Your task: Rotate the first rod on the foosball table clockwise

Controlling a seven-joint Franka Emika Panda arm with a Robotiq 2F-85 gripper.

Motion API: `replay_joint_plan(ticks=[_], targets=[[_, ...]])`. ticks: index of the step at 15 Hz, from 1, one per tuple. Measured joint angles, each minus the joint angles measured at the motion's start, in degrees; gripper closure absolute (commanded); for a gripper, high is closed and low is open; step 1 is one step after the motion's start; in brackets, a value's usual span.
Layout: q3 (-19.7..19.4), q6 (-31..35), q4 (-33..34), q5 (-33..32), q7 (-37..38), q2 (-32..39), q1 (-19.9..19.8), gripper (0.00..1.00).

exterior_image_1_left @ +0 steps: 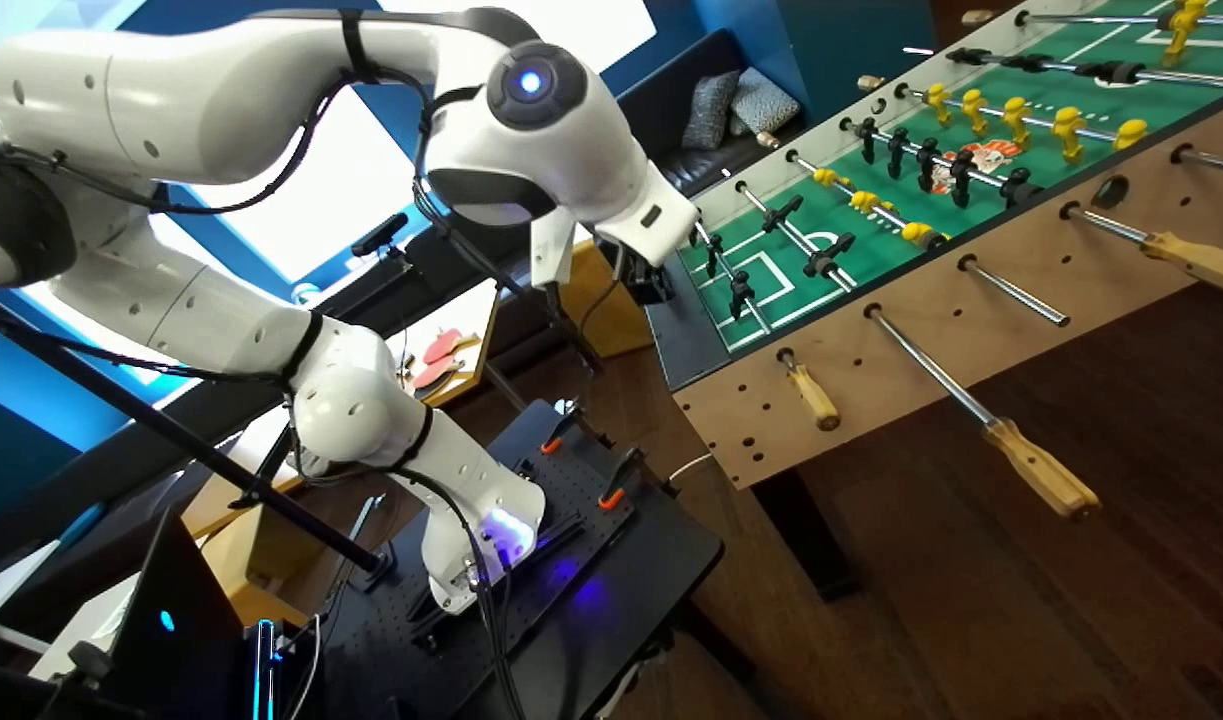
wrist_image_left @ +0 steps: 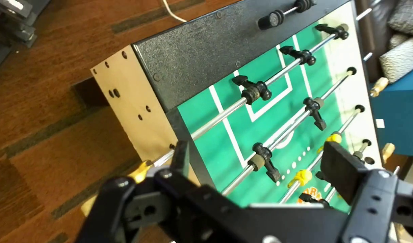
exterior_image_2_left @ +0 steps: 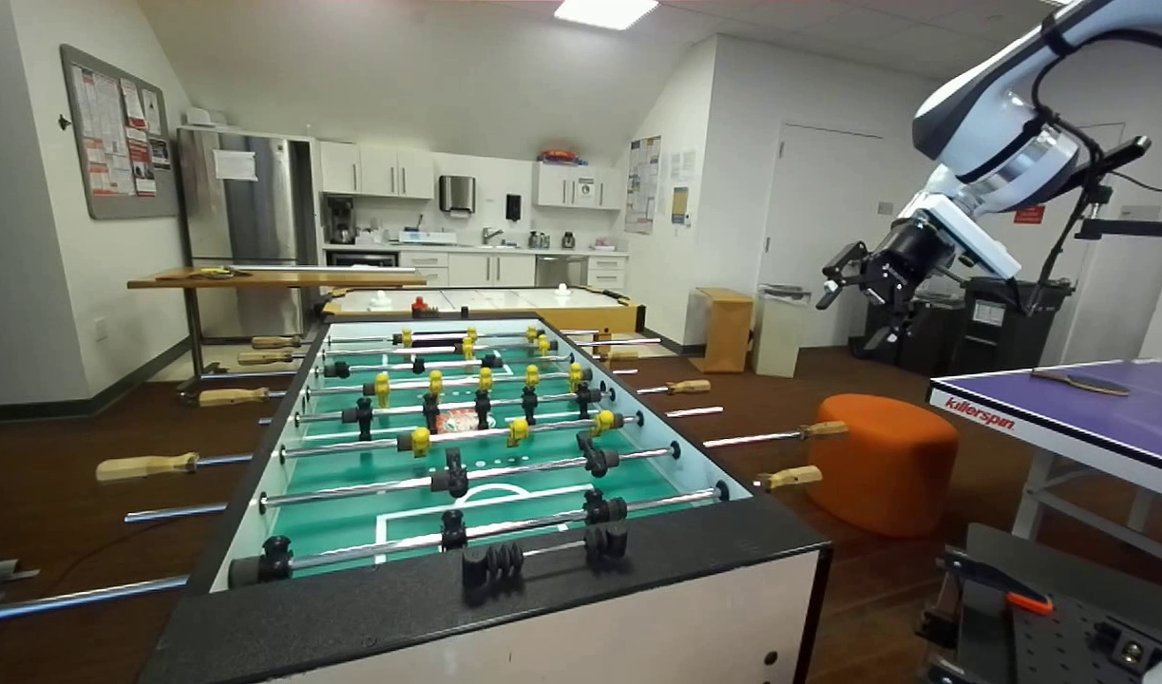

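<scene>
The foosball table (exterior_image_1_left: 736, 405) shows its brown side and green pitch; its black end rim (exterior_image_2_left: 400, 608) is nearest in an exterior view. The first rod (wrist_image_left: 220, 118) is silver and carries black figures; in the wrist view their feet point toward the end rim. Its tan handle (exterior_image_1_left: 813, 398) sticks out of the brown side; the handle also shows in an exterior view (exterior_image_2_left: 790, 478) and is partly hidden by a finger in the wrist view. My gripper (exterior_image_2_left: 856, 313) is open and empty, above rim height near that end, apart from handle and rod. In the wrist view the fingers (wrist_image_left: 259, 155) are wide apart.
The second rod's handle (exterior_image_1_left: 1041, 470) reaches far out beside the first. A black score counter (exterior_image_2_left: 542, 556) stands on the end rim. An orange stool (exterior_image_2_left: 885, 465) and a purple ping-pong table (exterior_image_2_left: 1132, 408) are nearby. The black robot stand (exterior_image_1_left: 661, 560) is below.
</scene>
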Motion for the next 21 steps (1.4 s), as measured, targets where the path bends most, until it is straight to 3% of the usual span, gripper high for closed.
replay_joint_plan(ticks=[3, 5, 9, 15, 18, 21], targets=[[-5.13, -9.49, 4.50, 8.43, -6.76, 9.48, -1.23, 0.00], [-6.03, -15.04, 7.74, 12.90, -9.61, 16.14, -3.22, 0.00], [-4.12, -20.49, 13.03, 16.71, -11.46, 26.66, -7.46, 0.00], [-2.30, -20.88, 14.26, 16.72, -11.59, 28.14, -8.96, 0.00], [0.31, -20.93, 14.56, 18.20, -18.79, 29.87, -12.67, 0.00], [2.37, -24.48, 16.94, 20.52, -27.51, 35.90, -18.39, 0.00]])
